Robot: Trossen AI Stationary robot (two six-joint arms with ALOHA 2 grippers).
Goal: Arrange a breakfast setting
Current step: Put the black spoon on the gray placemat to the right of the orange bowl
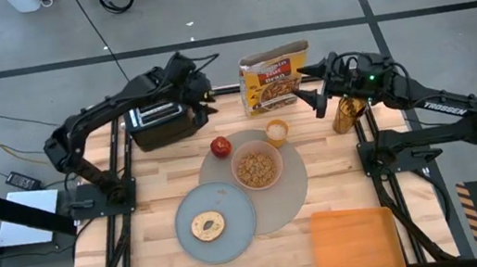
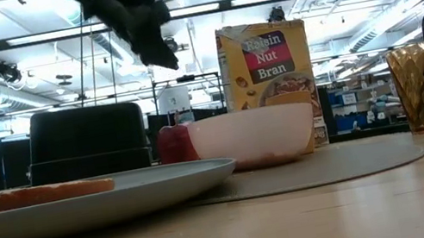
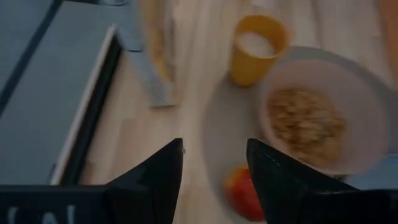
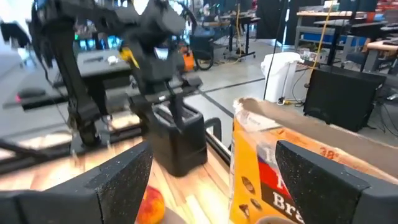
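Pink bowl (image 1: 257, 168) holding cereal, left end effector (image 3: 214, 165) apart, right end effector (image 4: 211, 174) apart

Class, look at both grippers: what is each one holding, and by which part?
Nothing is held. The left gripper is open above the toaster's edge; the right gripper is open in the air near the cereal box.

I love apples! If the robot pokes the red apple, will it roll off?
Probably a little. The red apple is round and sits loose at the taupe mat's edge, so a poke could roll it. The black toaster beside it might stop it. Its smooth skin may slip in fingers.
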